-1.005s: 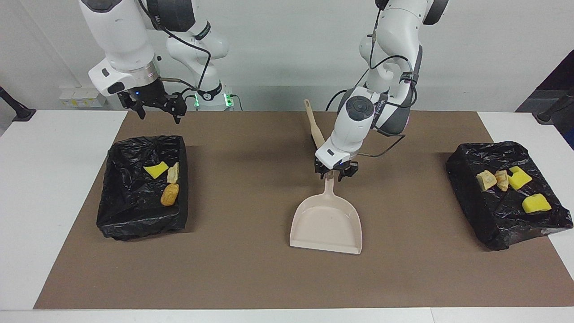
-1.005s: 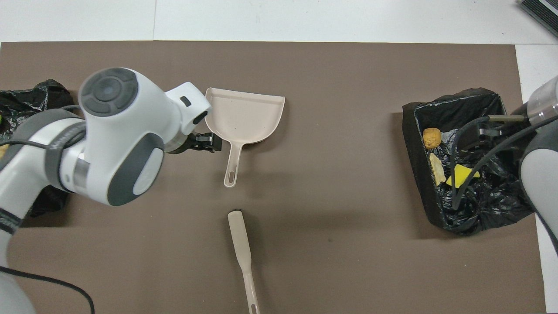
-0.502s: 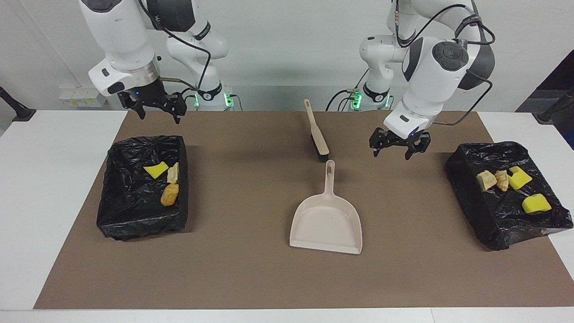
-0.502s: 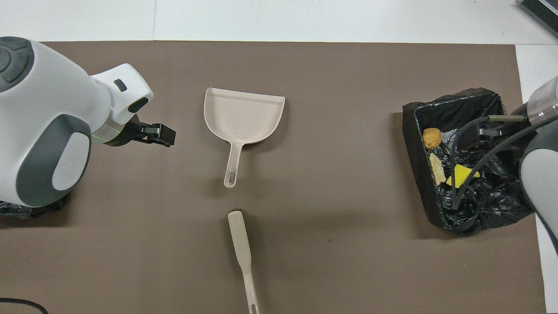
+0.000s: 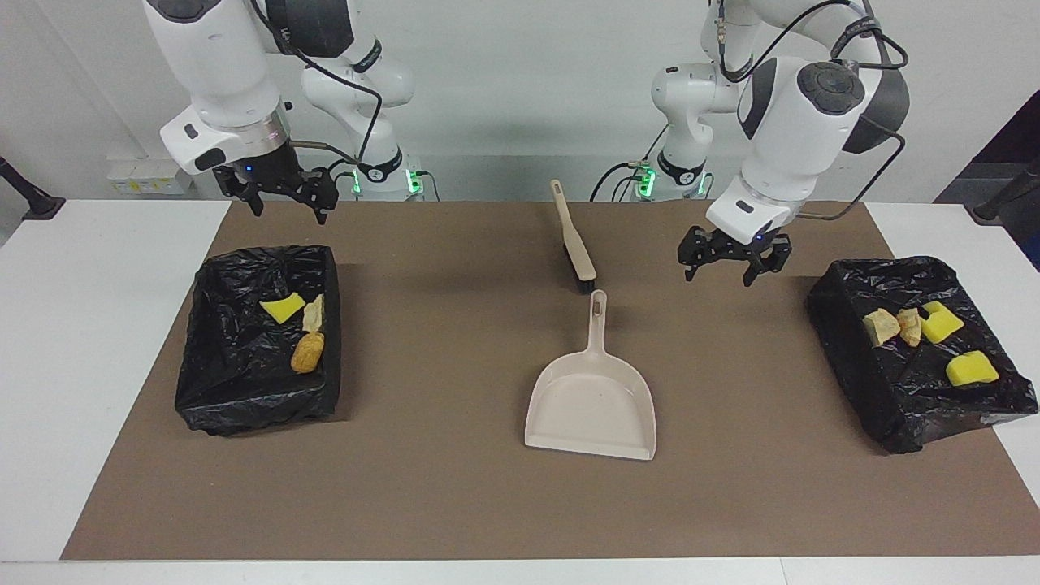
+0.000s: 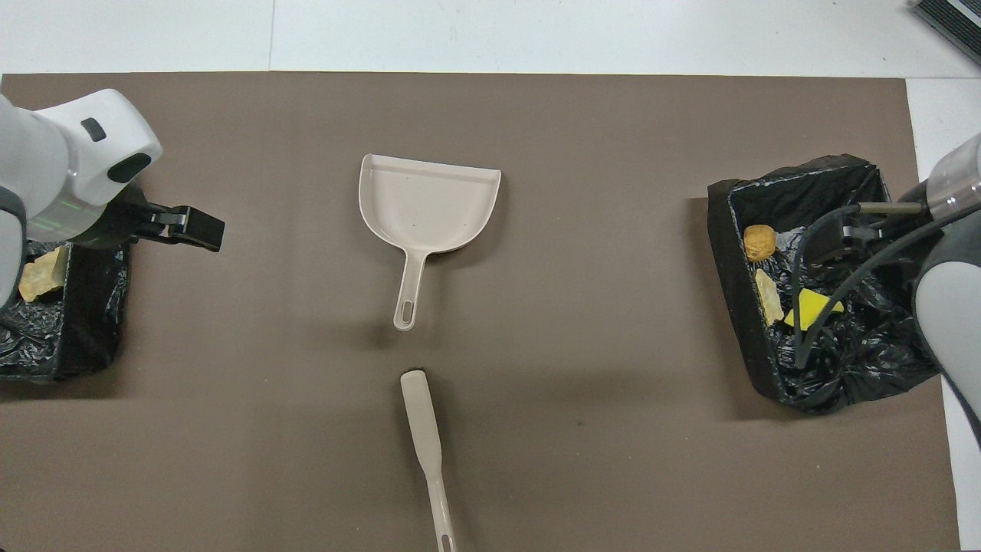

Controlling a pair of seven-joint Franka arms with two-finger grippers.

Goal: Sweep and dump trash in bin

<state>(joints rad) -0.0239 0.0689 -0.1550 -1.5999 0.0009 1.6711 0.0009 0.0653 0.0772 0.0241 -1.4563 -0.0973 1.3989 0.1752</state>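
Dustpan (image 5: 591, 400) flat mid-mat (image 5: 455, 496) (brush (image 5: 574, 244) just beside), bins (image 5: 260, 341) at ends

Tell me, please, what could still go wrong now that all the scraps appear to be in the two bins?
1. The trash in the bin at the left arm's end sits high on the crumpled liner, so a bump might roll it out.
2. The left claw hangs beside that bin and could snag it.
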